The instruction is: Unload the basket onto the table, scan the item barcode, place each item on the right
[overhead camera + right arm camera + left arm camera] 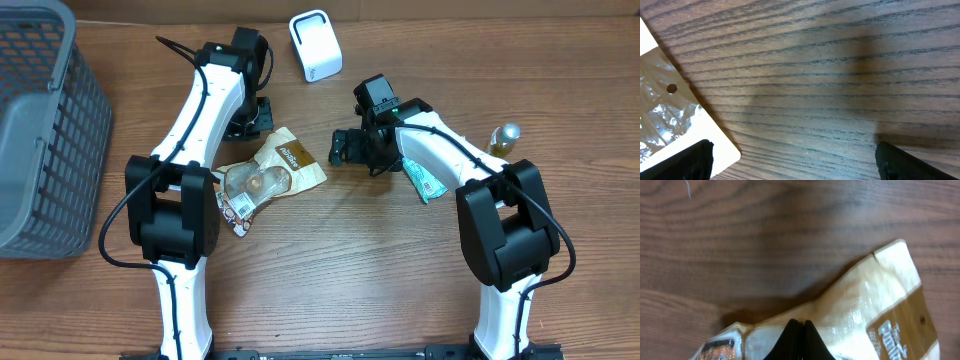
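From overhead, the snack bag (283,162) lies flat on the table (380,260) between the two arms. Its long axis runs from lower left to upper right, with the brown printed end toward the right gripper (345,146) and the clear window end toward the left arm's base. The left gripper (255,118) sits at the bag's far edge, and the white scanner (315,45) stands well apart beyond both. A barcode label seems to show on the upturned face, at the clear window end. In the left wrist view, the fingers are pressed tight together at the bottom of the frame, over the bag's glossy tan film. I cannot tell whether they pinch any film. In the right wrist view, the fingers stand spread as wide as they go, one in each lower corner, with only bare wood between them. A corner of the bag with a punched hang hole lies just to the left. The bag looks light, soft, crinkly and slippery, and its contents may crush. The flat sealed end near the hole seems the safest place to grip it.
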`<move>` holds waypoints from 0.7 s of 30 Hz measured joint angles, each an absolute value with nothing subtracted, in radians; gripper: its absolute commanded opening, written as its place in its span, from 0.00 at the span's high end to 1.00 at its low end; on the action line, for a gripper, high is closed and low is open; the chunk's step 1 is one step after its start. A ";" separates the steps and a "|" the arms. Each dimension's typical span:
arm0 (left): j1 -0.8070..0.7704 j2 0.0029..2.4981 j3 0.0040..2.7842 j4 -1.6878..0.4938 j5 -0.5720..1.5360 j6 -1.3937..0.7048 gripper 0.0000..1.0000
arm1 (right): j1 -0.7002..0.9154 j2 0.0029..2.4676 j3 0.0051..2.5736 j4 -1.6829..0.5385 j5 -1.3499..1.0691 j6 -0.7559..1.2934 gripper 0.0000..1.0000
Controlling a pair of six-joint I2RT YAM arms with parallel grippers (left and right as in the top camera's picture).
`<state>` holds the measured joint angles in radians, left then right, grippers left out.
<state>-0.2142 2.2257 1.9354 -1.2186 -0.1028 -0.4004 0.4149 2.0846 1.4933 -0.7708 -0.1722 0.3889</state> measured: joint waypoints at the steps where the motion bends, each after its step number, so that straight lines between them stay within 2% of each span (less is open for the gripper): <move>1: -0.214 2.226 1.922 -1.194 -0.113 -0.409 0.96 | 0.415 2.085 1.493 -0.771 -0.172 0.389 0.00; 12: -0.214 2.226 1.810 -1.159 -0.119 -0.426 0.96 | 0.415 2.085 1.493 -0.771 -0.172 0.389 0.00; 19: -0.214 2.226 1.810 -1.155 0.068 -0.323 0.90 | 0.415 2.085 1.493 -0.771 -0.173 0.389 0.00; 21: -0.214 2.226 1.810 -1.155 0.133 -0.288 0.92 | 0.415 2.085 1.493 -0.771 -0.173 0.389 0.00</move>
<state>-0.2142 2.2257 1.8095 -1.1549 0.1333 -0.2882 0.4152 2.0846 1.4933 -0.7712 -0.1726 0.3889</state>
